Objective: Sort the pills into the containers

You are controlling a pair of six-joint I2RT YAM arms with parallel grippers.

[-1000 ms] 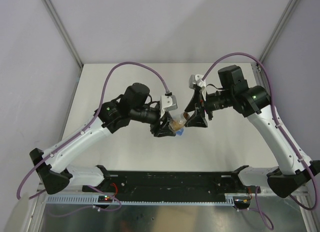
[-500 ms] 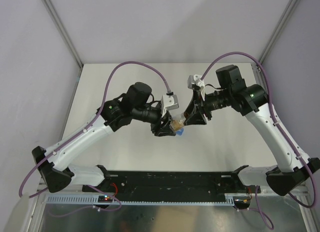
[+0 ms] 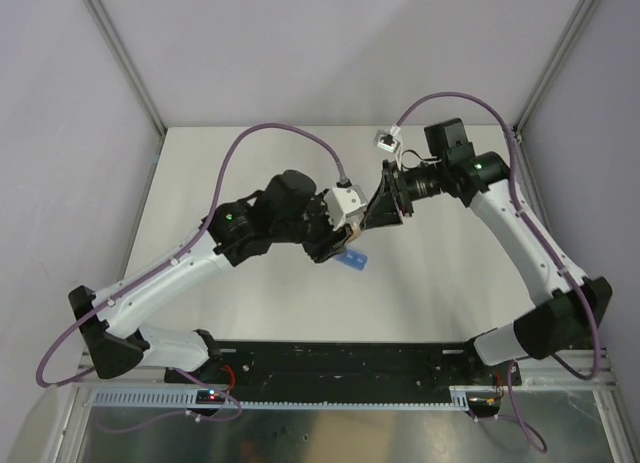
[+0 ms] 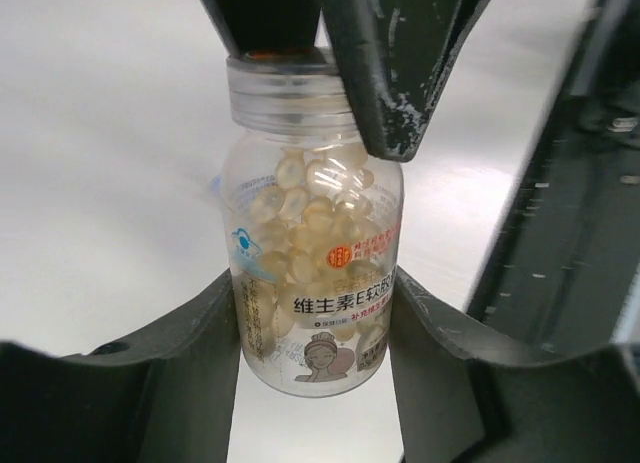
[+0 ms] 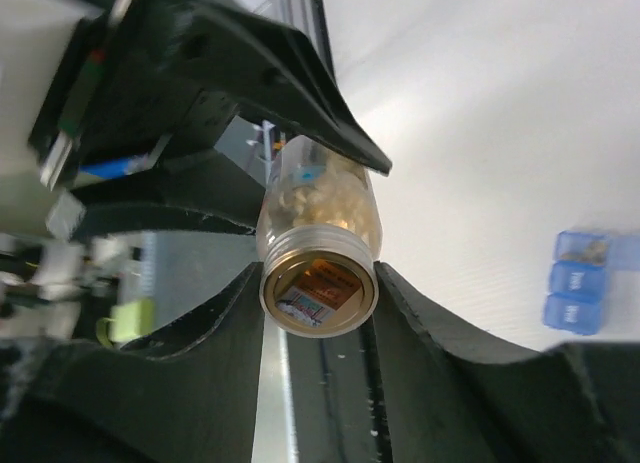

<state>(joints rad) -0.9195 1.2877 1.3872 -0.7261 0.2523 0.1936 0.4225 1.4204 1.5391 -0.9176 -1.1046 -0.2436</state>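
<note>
A: Since the pills (image 4: 310, 198) are shut inside the bottle (image 4: 315, 243), how is that bottle expected to handle?

B: Little weight is to be expected. It is made of thin clear plastic, round-walled, with a glossy printed label, and is well filled with pale yellow, smooth oval softgels. Slipping is judged the main hazard, since wall and label are slick. Some give under a hard squeeze is also likely.

A: Where is it held?

B: The lower body is clamped between the two fingers of the left gripper (image 4: 318, 318), which are closed onto the label from either side. The ribbed, threaded neck is flanked by the right gripper (image 5: 318, 293), whose jaws are drawn in against it on both sides, so far as can be seen. The bottle is held off the white table (image 3: 440, 273), between the two arms.

A: Is the mouth open?

B: That cannot be told. A gold-rimmed disc with orange print is seen across the top, which may be a seal or a cap.

A: And the containers?

B: The light-blue pill box (image 5: 575, 283) is set on the table, just beside the left gripper in the top view. Square, translucent compartments in a row are made out, but whether their lids are raised cannot be told. A firm hold low on the body and at the ribbed neck is judged soundest.
</note>
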